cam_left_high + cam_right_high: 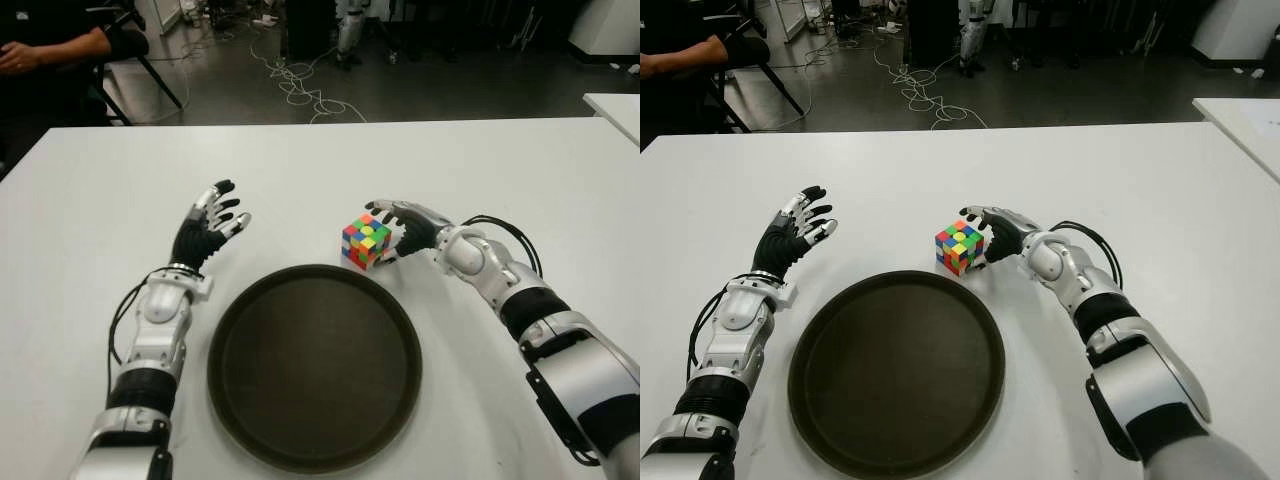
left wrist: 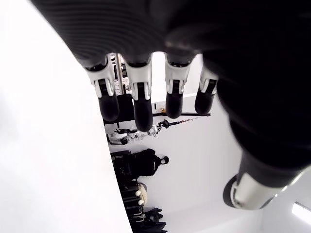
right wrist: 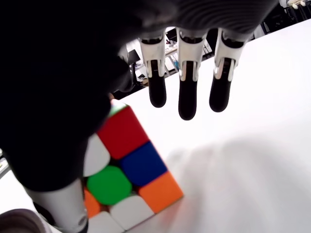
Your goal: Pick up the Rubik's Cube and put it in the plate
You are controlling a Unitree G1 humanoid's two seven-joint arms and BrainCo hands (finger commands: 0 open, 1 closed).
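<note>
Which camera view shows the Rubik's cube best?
The left eye view: the whole cube sits on the table beside the right hand, just past the plate. The right eye view shows much the same. The right wrist view shows only part, close up. The left wrist view shows none.

Rubik's Cube [image 1: 366, 242]: multicoloured, scrambled faces, standing on the white worktop [image 1: 480, 170] just beyond the plate's far right rim, apart from it. Plate [image 1: 314, 365]: round, dark brown, raised rim, lying flat, nothing in it.
</note>
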